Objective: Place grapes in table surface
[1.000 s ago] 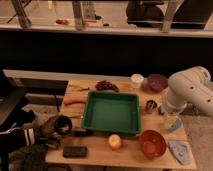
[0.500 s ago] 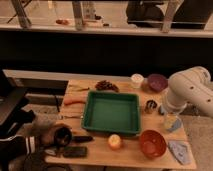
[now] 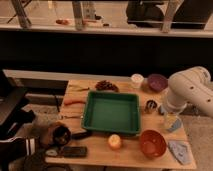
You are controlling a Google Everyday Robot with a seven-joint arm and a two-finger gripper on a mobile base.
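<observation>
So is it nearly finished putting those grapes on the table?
It looks done, or nearly. The grapes already lie on the table surface, just behind the green tray rather than in it. Nothing is being done to them now: the gripper hangs over the table's right side, well apart from them. At most, what's left is drawing the arm back.

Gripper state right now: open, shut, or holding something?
The gripper: cannot be told. It is well above the right side of the table surface, well away from the grapes.
</observation>
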